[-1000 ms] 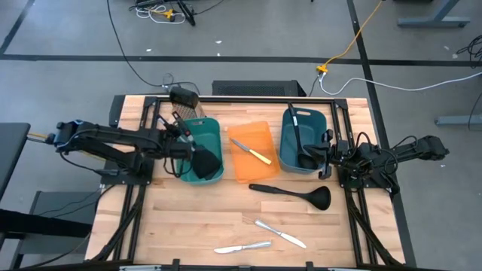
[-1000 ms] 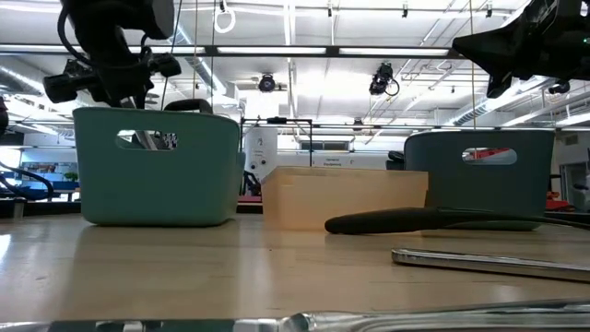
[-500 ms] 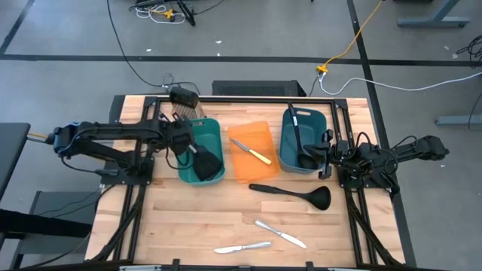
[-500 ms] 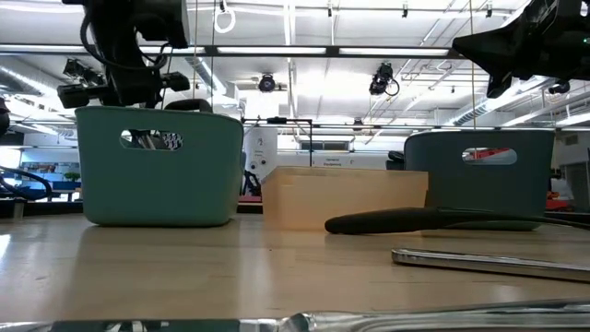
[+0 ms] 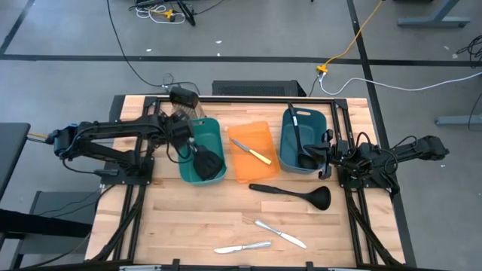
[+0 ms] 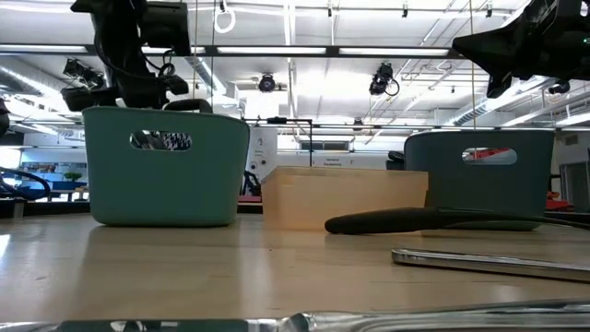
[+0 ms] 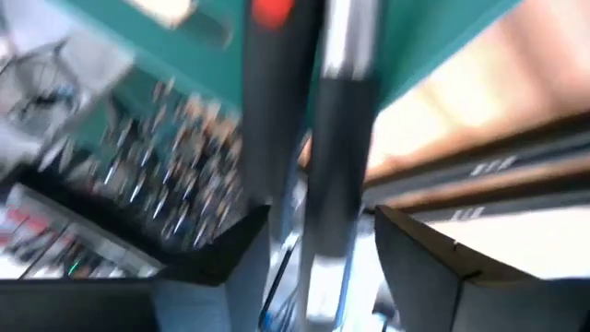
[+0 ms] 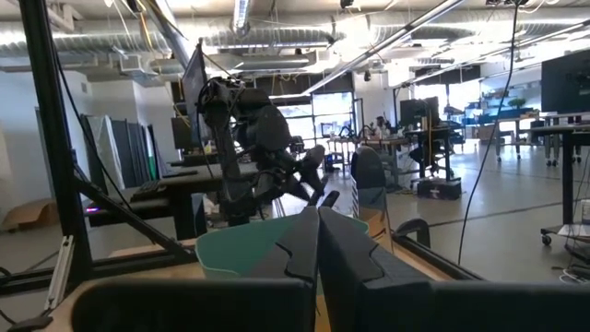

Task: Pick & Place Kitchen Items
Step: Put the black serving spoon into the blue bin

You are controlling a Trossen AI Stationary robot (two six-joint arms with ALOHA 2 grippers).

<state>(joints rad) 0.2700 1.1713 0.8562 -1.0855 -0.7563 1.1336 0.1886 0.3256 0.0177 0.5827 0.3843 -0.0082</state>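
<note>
your left gripper is hanging spread over the teal bin, spatula lying just below it inside. light, stiff, slick; you're best pinching mid-handle.

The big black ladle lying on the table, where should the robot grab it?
Best bet is the middle of the ladle's long thin handle, coming straight down from above. It lies flat on the table, handle toward the orange bin, with bare wood along both sides for the fingers. The round bowl end looks too wide to pinch.
</note>
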